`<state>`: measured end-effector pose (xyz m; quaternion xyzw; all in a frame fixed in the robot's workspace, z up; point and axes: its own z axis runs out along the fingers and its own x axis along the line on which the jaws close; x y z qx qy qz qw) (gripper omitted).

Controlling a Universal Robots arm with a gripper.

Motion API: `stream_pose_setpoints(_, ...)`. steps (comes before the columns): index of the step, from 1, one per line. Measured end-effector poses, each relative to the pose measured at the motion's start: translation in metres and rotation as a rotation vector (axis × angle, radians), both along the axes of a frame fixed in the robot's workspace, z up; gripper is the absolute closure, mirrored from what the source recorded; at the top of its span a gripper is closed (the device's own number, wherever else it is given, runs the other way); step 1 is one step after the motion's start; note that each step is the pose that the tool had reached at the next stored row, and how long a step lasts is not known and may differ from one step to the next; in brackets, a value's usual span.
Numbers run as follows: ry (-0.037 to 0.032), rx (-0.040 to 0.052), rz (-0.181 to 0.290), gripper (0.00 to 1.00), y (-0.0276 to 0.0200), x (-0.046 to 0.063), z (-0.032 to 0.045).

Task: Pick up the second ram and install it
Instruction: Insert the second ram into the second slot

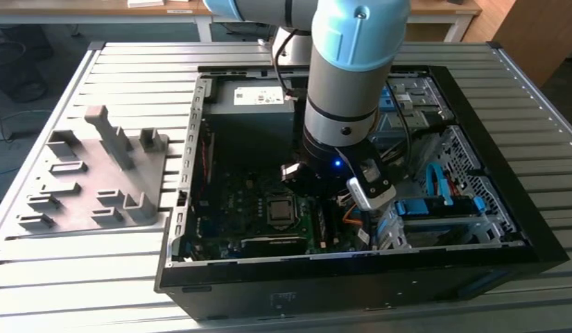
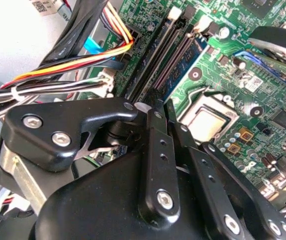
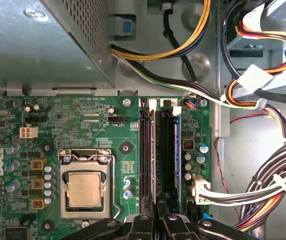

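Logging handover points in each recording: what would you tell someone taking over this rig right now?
Gripper: low inside the open PC case, right over the black memory slots; its grip cannot be judged.
Ram: a blue-edged stick appears to sit in the slot beside the empty one; whether it is the second ram is unclear.
Grey fixture tray: no stick visible on it.
Done: pickup seemingly over.
Left: confirm seating and latches.
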<state>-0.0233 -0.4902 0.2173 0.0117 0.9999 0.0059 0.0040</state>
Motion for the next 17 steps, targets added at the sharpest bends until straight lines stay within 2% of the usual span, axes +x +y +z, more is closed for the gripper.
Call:
stream_pose_setpoints(11,0.0001,-0.0015,0.000,0.86,-0.0014,0.0000,0.0016)
stream_pose_setpoints(17,0.0001,-0.0016,0.000,0.86,-0.0014,0.0000,-0.0005)
